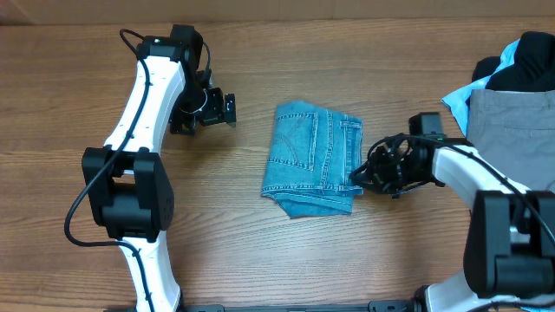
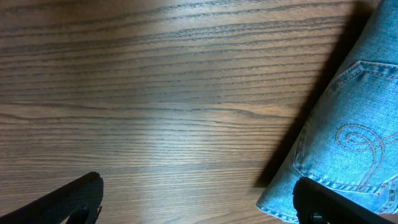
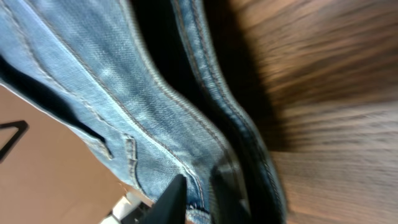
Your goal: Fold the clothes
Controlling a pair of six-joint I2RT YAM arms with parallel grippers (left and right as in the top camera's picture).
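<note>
Overhead, the left gripper (image 1: pixel 230 109) hangs above the bare table (image 1: pixel 260 260), its jaws spread fully and holding nothing. The folded jeans (image 1: pixel 312 160) lie apart to its right, mid-table, their longer side running away from the robot. The right gripper (image 1: pixel 358 178) sits at the bundle's right edge, jaws narrowed to a pinch on the denim seam. It is the nearer arm, but next it probably lets go and backs away from that edge.

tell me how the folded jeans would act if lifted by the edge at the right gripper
Probably floppy: the jeans lie in soft folded layers, so lifting the edge at the right gripper would likely let the fold fall open. Thick seamed denim suggests some weight. Pushed, they would likely bunch rather than slide whole.
</note>
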